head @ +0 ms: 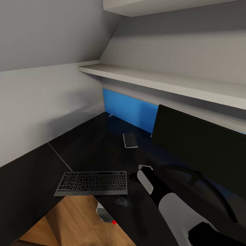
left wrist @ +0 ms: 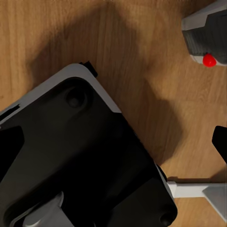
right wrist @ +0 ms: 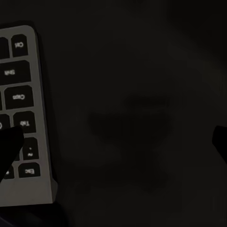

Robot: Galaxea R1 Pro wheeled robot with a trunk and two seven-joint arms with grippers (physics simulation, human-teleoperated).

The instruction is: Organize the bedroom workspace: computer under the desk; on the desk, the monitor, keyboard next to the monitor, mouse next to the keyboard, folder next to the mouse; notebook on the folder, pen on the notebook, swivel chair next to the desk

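On desk point(head: 89, 150): keyboard point(head: 91, 183) lies flat near front edge, mouse point(head: 121, 201) just in front of its right end, monitor point(head: 201, 150) behind. My right fingers point(right wrist: 226, 142) hover wide over bare desk beside keyboard end, holding nothing. Left fingers: cannot tell. Computer point(head: 104, 214) under desk. Keycaps read Ctrl, Shift, Caps, Tab, Esc.
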